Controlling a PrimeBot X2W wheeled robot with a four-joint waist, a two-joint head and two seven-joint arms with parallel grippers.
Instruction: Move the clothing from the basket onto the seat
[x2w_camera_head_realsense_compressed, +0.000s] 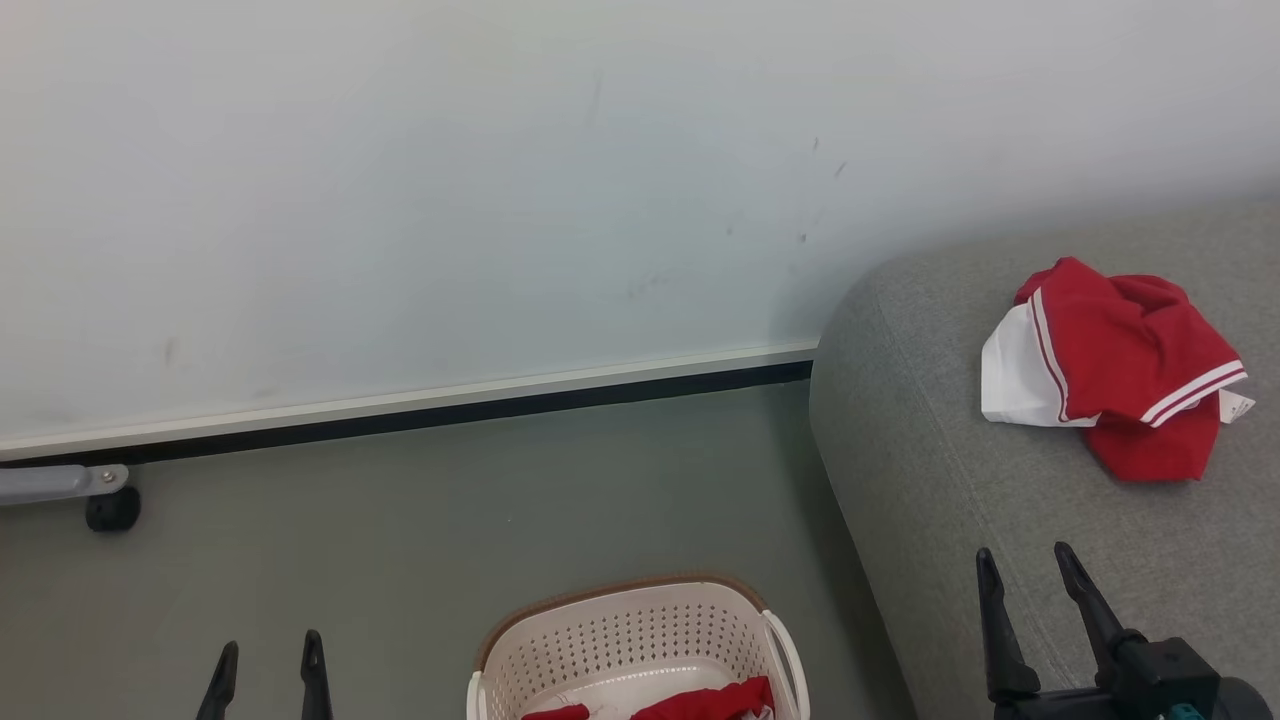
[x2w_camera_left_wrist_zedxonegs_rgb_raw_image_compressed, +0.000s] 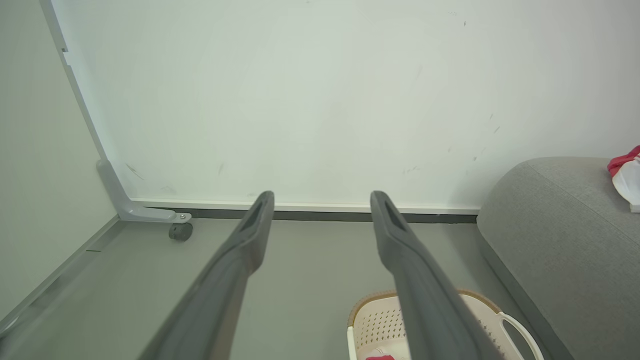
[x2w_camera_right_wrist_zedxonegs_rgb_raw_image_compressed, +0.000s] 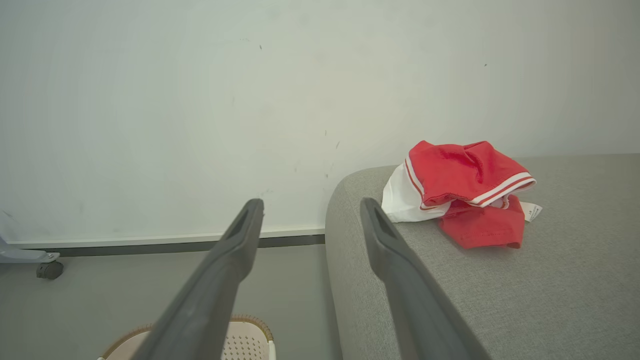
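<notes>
Nearest, the left gripper hangs over the floor, jaws spread and empty. The right gripper hovers over the front part of the seat, also released, grasping nothing. Between them the basket stands on the floor near the seat's rounded end. A red garment lies crumpled in its bottom, partly cut off by the frame edge. Farther on, a second garment, red with a white panel and striped trim, sits bunched on the seat, well apart from both grippers. Behind, a pale wall meets the floor, with a caster at its foot on the left.
</notes>
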